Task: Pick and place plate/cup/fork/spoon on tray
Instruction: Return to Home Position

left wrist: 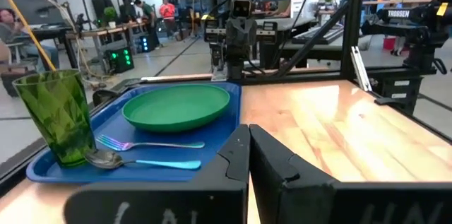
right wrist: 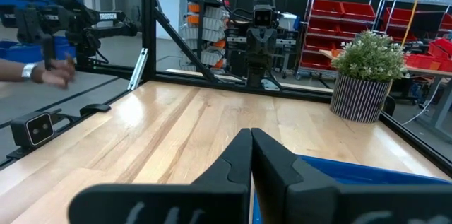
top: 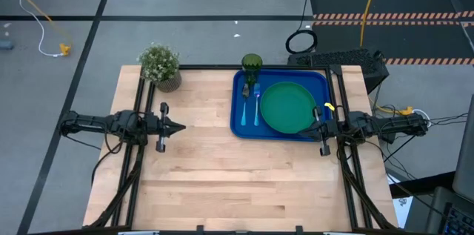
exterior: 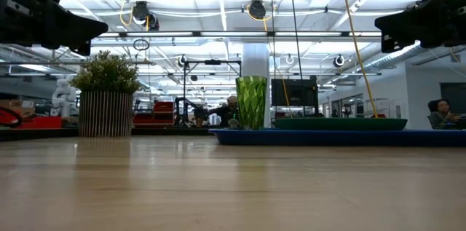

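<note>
The blue tray (top: 238, 124) lies at the table's far right. On it rest the green plate (top: 287, 107), the dark-green cup (top: 251, 64) upright at its far left corner, and the fork (top: 257, 109) and the spoon (top: 245, 101) side by side left of the plate. They also show in the left wrist view: plate (left wrist: 176, 105), cup (left wrist: 56, 114), fork (left wrist: 148, 143), spoon (left wrist: 141, 161). My left gripper (top: 180, 126) is shut and empty over the table's left part. My right gripper (top: 309, 126) is shut and empty over the tray's near right corner.
A potted plant (top: 160, 66) in a striped pot stands at the table's far left corner. Black frame rails (top: 337, 94) run along the table's sides. Bare wood (top: 237, 183) lies between the arms and toward the near edge. A person's hand (right wrist: 53, 72) shows beyond the table.
</note>
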Robot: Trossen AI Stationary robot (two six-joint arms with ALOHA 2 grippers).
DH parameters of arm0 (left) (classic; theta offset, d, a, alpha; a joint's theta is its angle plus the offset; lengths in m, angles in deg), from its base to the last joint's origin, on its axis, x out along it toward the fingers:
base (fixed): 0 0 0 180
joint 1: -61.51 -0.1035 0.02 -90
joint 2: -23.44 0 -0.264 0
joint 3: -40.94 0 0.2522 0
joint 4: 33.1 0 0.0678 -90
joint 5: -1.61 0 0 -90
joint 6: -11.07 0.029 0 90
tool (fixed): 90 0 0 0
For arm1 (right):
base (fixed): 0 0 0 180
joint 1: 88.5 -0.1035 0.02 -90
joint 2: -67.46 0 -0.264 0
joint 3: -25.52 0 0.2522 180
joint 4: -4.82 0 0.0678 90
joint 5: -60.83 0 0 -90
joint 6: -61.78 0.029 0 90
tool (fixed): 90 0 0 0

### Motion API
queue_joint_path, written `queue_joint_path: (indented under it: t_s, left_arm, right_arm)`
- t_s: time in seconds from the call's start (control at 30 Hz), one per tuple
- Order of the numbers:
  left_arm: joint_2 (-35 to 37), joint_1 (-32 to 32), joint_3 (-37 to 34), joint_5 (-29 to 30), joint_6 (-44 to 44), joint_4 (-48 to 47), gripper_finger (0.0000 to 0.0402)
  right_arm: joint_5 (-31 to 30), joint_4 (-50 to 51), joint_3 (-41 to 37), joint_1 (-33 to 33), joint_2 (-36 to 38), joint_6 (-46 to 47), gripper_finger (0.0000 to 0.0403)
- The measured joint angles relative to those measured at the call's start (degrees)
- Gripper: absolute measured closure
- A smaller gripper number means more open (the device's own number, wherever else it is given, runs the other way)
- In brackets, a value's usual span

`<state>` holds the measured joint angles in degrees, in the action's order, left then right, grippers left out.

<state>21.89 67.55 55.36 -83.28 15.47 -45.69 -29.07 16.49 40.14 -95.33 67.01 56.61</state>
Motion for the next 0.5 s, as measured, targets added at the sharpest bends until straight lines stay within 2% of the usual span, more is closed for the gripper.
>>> queue_joint_path:
  t_s: [0.3, 0.5]
  left_arm:
    - [0.02, 0.00, -0.13, 0.28, -0.20, 2.07, 0.0373]
    - [0.00, 0.00, -0.13, 0.28, -0.20, 2.12, 0.0371]
  right_arm:
    - [0.00, 0.06, -0.01, 0.00, 0.00, 0.00, 0.0403]
    - [0.00, 0.09, 0.00, 0.00, 0.00, -0.01, 0.0403]
